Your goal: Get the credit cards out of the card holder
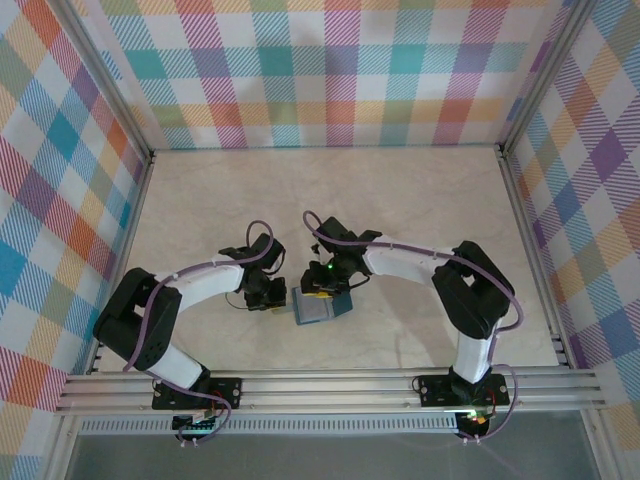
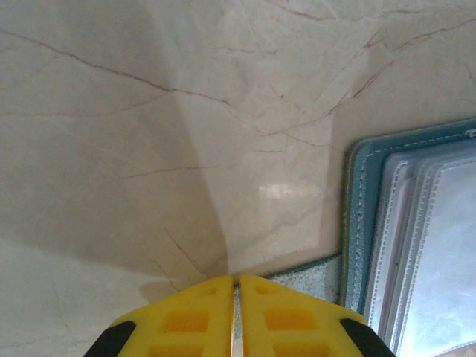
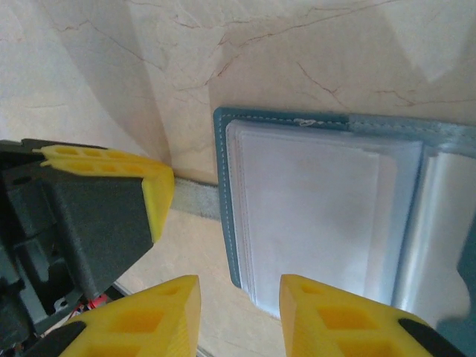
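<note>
The teal card holder (image 1: 322, 308) lies open on the table, its clear sleeves (image 3: 312, 216) facing up. A pale credit card (image 3: 297, 201) shows through the top sleeve. My left gripper (image 2: 236, 281) is shut on the holder's grey side tab (image 2: 320, 279), just left of the teal cover (image 2: 358, 223). In the right wrist view the tab (image 3: 195, 199) runs from the cover to a left finger (image 3: 152, 195). My right gripper (image 3: 239, 286) hangs open over the holder's far edge, toward its left end. In the top view the left gripper (image 1: 268, 295) and right gripper (image 1: 322, 290) meet at the holder.
The marble-patterned table (image 1: 400, 200) is walled by checked panels (image 1: 330, 70) at the back and both sides. An aluminium rail (image 1: 330, 385) runs along the near edge by the arm bases. Both arms crowd the holder closely.
</note>
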Robot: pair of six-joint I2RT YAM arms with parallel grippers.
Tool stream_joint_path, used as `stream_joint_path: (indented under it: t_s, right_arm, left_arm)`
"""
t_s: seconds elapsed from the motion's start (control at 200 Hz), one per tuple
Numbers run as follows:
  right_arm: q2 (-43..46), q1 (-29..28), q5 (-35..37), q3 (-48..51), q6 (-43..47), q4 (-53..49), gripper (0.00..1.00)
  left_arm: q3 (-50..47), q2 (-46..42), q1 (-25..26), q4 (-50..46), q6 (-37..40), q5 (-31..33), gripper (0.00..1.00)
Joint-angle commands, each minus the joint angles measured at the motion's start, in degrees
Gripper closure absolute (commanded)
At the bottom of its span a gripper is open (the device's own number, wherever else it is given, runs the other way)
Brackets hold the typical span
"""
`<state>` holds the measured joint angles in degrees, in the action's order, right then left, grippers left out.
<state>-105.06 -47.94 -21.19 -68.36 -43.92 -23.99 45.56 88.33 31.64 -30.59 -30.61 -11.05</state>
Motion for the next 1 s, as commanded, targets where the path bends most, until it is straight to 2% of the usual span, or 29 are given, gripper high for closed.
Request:
stream_joint_path:
  t_s: [0.0, 0.325, 0.455, 0.71, 0.995]
  right_arm:
    - [-3.0, -0.9, -2.9, -1.6, -2.9, 3.5, 0.66]
    - [-7.5, -1.7, -4.8, -2.7, -4.1, 5.7, 0.66]
    - [-7.2, -1.8, 2.5, -4.1, -1.8, -2.8, 0.65]
    - [-6.8, -3.4, 15.9, -9.1, 1.6, -16.9, 0.52]
    - [-8.3, -5.4, 24.1, -14.4, 2.4, -25.0, 0.40]
  left_arm:
    - [-1.8, 0.8, 0.2, 0.3, 0.5, 0.9, 0.89]
    - [-2.4, 0.4, 0.1, 0.3, 0.7, 1.0, 0.89]
    - [-2.3, 0.1, 0.1, -0.1, 0.8, 1.1, 0.89]
    - [-2.3, -0.5, 0.0, -0.6, 0.9, 1.2, 0.89]
    - [-1.7, -1.9, -0.1, -2.2, 1.3, 2.0, 0.89]
